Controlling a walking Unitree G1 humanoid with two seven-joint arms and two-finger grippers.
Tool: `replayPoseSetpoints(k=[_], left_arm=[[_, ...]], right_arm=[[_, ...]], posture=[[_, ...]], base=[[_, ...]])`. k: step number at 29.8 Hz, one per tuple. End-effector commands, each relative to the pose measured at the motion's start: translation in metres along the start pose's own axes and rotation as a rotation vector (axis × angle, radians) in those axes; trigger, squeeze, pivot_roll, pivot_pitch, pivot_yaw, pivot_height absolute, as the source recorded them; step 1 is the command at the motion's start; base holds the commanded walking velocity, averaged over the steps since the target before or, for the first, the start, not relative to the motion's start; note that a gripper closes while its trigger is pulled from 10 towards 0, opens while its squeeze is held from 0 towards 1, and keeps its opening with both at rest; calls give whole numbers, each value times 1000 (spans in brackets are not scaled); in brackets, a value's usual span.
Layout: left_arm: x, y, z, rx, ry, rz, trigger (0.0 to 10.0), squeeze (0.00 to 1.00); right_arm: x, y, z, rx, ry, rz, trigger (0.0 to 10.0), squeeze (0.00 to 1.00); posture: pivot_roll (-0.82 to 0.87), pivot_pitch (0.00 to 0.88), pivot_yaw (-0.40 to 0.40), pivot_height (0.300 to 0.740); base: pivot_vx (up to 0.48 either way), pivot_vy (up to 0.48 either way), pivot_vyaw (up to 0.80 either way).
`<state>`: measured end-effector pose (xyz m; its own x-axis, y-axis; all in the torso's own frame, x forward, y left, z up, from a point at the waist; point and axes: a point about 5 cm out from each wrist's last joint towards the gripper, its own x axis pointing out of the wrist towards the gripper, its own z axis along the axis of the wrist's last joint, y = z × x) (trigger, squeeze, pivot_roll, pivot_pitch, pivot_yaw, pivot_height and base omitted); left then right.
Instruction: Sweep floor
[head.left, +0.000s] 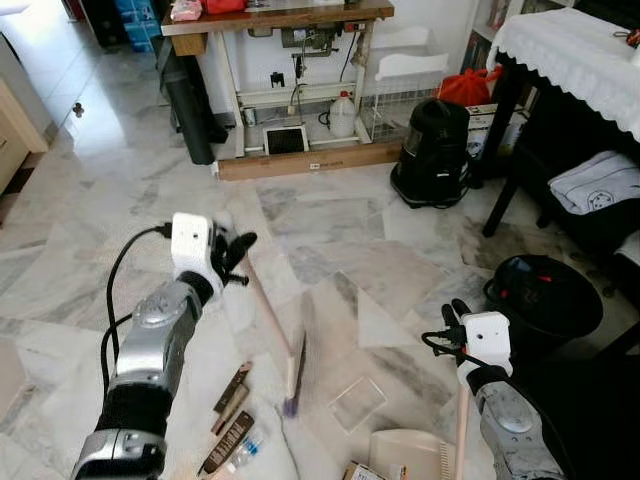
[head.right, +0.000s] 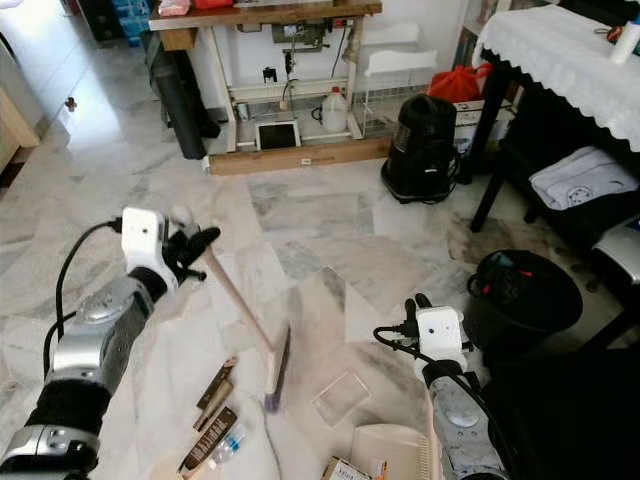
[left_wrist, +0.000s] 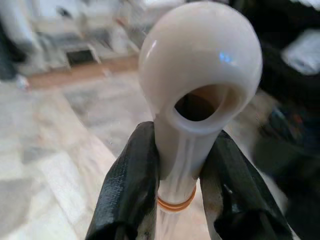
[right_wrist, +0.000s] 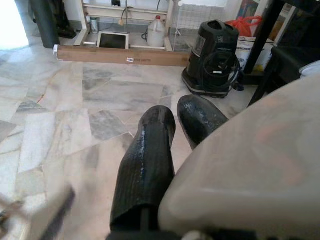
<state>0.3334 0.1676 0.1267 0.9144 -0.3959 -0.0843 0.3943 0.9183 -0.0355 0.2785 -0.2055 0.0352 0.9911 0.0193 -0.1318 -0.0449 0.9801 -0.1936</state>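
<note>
Evidently the left gripper (left_wrist: 172, 170) clamps the cream plastic broom handle (head.left: 268, 310) near its looped top (for leverage); the right gripper (head.left: 455, 312) grasps the beige dustpan's handle (head.left: 462, 435), ready below.

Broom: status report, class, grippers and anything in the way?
Left gripper shut on broom handle. Right gripper holds dustpan handle. Wrappers and clear lid by the bristles.

Floor (head.left: 330, 230): grey-white marble tiles, glossy, bright glare at upper left. Wooden workbench (head.left: 280, 18) at top centre against a white wall. Black table with white lace cloth (head.left: 570, 50) at upper right. Black vacuum (head.left: 432, 152) stands between them.
</note>
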Motion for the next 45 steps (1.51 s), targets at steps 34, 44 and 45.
replayPoseSetpoints(k=[34,44,45], left_arm=[[17,-39,-24,-362,227,-225,10000,0],[24,-33,1,-368,101,-179,10000,0],[24,-33,1,-368,101,-179,10000,0]], right_arm=[[0,-1,0,4,2,1,10000,0],[3,-1,4,12,-17,-11,10000,0],[3,-1,4,12,-17,-11,10000,0]], posture=[[-122,23,56,740],[-119,18,54,740],[-119,18,54,740]], base=[[0,0,0],[0,0,0],[0,0,0]])
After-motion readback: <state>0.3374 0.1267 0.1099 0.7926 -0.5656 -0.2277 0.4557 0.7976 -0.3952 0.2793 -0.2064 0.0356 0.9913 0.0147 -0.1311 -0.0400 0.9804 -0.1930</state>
